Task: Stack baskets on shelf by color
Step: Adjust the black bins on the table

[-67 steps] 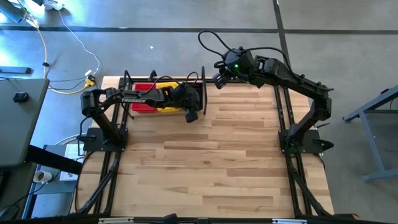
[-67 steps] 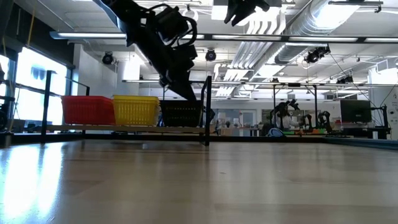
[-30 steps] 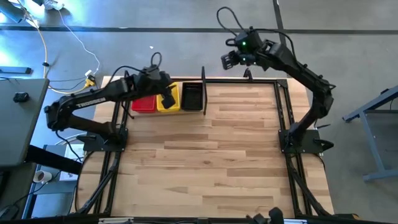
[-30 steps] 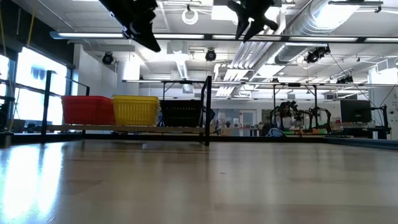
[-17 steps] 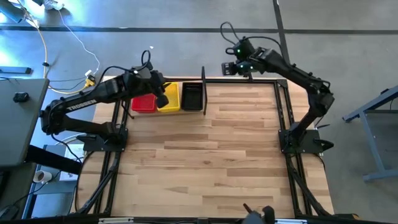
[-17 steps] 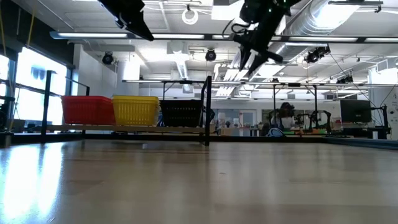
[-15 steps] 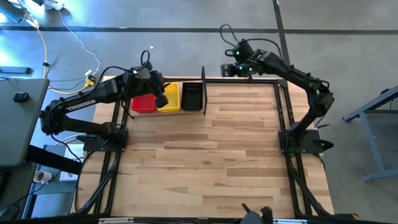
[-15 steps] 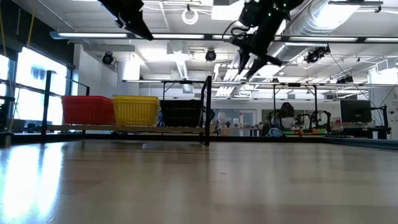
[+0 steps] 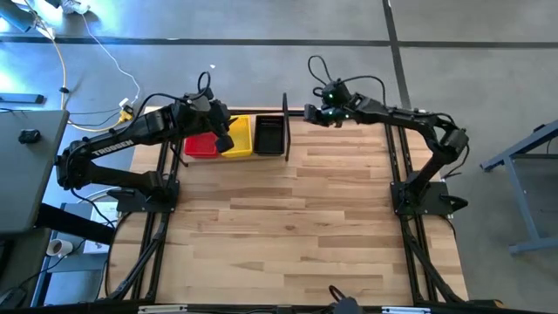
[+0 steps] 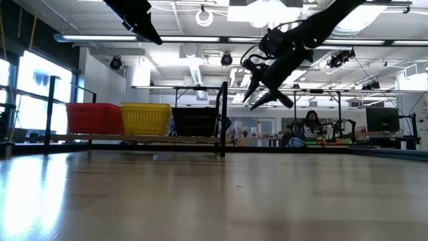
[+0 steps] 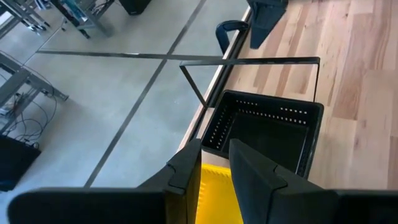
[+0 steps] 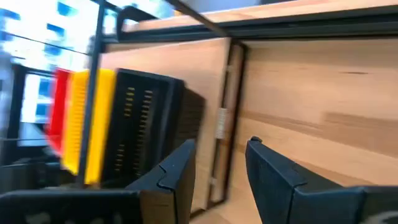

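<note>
Three basket stacks stand side by side on the shelf (image 10: 134, 138) at the table's far left: red baskets (image 9: 200, 145), yellow baskets (image 9: 238, 138) and black baskets (image 9: 268, 135). They rest by their bottoms on the shelf's board; how many are in each stack I cannot tell. My left gripper (image 9: 226, 136) hangs high above the yellow stack, narrowly open and empty; its wrist view shows the black basket (image 11: 267, 124) below. My right gripper (image 9: 308, 114) is open and empty, just right of the shelf's black end post (image 9: 285, 126).
Black metal tubing (image 9: 349, 113) runs along the table's far edge and sides. The wooden tabletop (image 9: 296, 218) stretches toward the near edge. Beyond the table, the low view shows a workshop with a person (image 10: 309, 124) far off.
My right gripper has come down from high beyond the far edge and moved toward the shelf's right end, tipping toward the black baskets. My left arm has risen high over the baskets and is now almost still. The baskets have not moved.
</note>
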